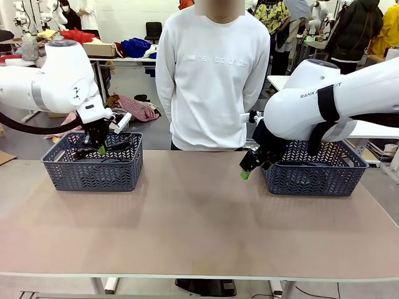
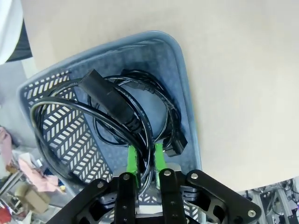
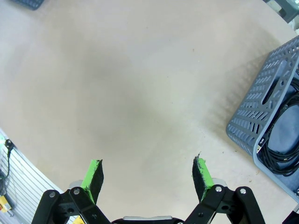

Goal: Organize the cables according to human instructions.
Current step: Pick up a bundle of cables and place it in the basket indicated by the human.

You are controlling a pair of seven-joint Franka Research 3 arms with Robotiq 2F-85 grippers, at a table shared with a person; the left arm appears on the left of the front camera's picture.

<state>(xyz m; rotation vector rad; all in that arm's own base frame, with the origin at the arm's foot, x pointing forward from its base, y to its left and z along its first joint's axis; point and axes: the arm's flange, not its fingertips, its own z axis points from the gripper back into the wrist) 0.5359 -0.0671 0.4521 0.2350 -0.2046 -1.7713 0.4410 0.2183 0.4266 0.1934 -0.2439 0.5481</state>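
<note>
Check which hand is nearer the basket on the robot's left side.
Left. The left hand is over that basket, pinching a black cable above it. The right hand, open and empty, is across the table beside the other basket.

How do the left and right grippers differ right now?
The left gripper is shut on a cable; the right gripper is open and holds nothing. The left is over the left basket; the right is over bare table beside the right basket. Both have green pads.
</note>
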